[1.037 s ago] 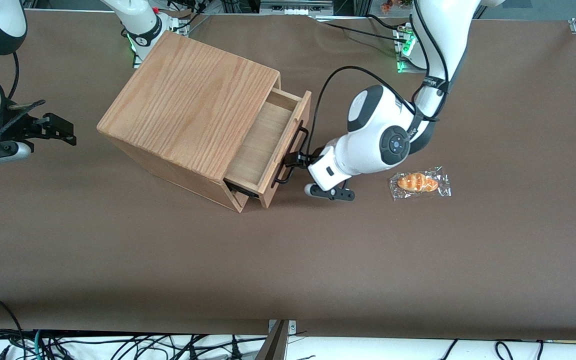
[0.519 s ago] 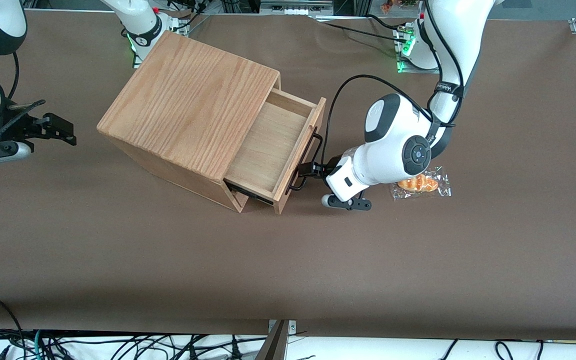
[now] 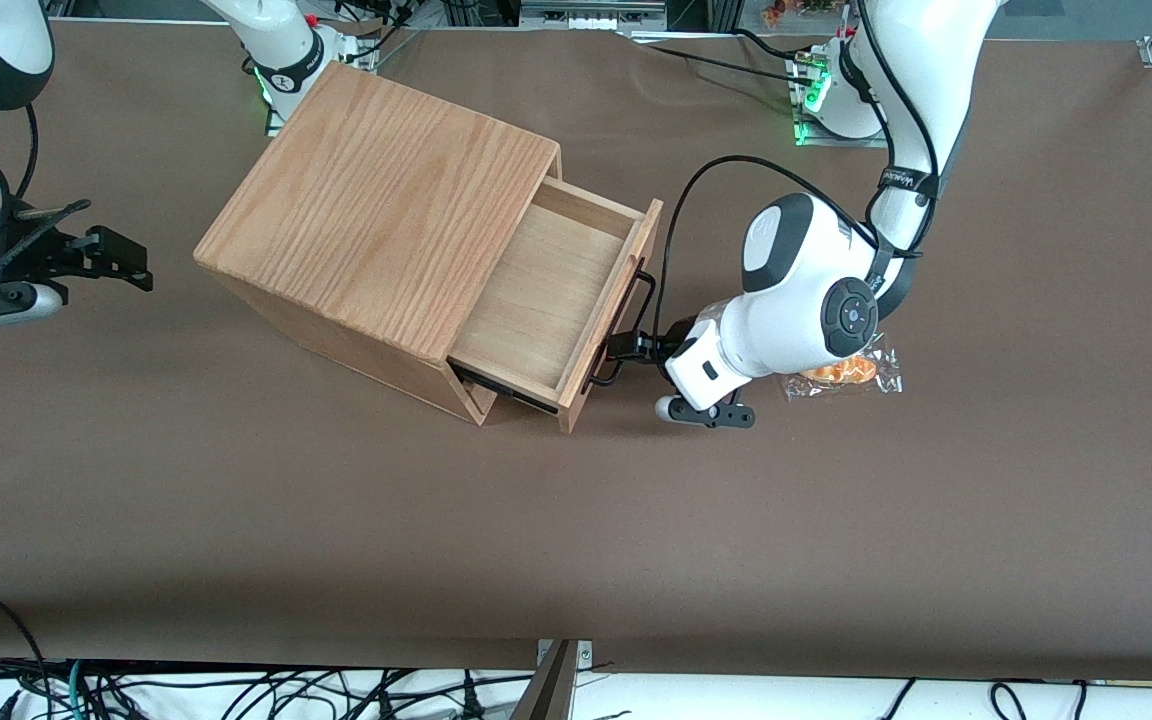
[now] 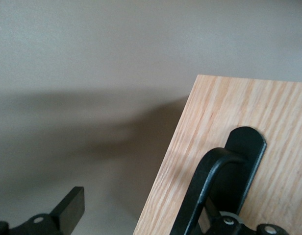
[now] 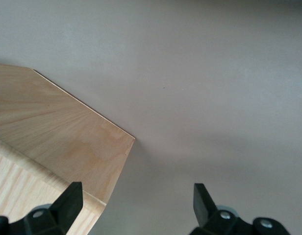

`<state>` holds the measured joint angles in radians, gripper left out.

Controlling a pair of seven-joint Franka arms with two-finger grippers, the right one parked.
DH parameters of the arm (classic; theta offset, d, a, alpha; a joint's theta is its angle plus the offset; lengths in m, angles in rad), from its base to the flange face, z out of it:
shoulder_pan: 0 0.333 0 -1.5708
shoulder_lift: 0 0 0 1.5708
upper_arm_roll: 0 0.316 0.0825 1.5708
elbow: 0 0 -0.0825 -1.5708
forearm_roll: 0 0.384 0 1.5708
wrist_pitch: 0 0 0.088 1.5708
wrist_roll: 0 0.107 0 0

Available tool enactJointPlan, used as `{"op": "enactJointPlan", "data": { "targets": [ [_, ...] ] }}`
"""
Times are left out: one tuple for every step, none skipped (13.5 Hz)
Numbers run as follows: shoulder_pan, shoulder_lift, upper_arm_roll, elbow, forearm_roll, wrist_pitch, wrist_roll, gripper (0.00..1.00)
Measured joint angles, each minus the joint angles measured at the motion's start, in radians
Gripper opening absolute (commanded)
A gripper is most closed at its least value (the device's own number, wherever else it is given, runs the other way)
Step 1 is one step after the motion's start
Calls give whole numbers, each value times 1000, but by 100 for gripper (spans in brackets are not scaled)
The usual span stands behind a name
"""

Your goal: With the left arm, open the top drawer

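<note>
Claw [image 3: 633, 347] at drawer handle [image 3: 626, 320] (wrapped bun [image 3: 841, 371] beside arm).

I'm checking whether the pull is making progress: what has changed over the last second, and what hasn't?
The top drawer has slid farther out of the oak box, showing more of its pale inside. The left arm moved a little outward with the drawer, partly covering the wrapped bread. The gripper is at the black handle throughout. Box and bread stayed put.
</note>
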<state>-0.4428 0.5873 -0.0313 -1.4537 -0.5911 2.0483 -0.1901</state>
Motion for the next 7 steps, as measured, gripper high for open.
{"op": "enactJointPlan", "data": {
  "targets": [
    [0,0,0,1,0,0,0,100],
    [0,0,0,3,0,0,-1,100],
    [1,0,1,8,0,0,-4,100],
    [4,-2,1,15,0,-6,-12,100],
    [8,-6,1,23,0,-19,-23,100],
    [11,-12,1,37,0,-41,-32,100],
    [13,-18,1,57,0,-75,-45,100]
  ]
}}
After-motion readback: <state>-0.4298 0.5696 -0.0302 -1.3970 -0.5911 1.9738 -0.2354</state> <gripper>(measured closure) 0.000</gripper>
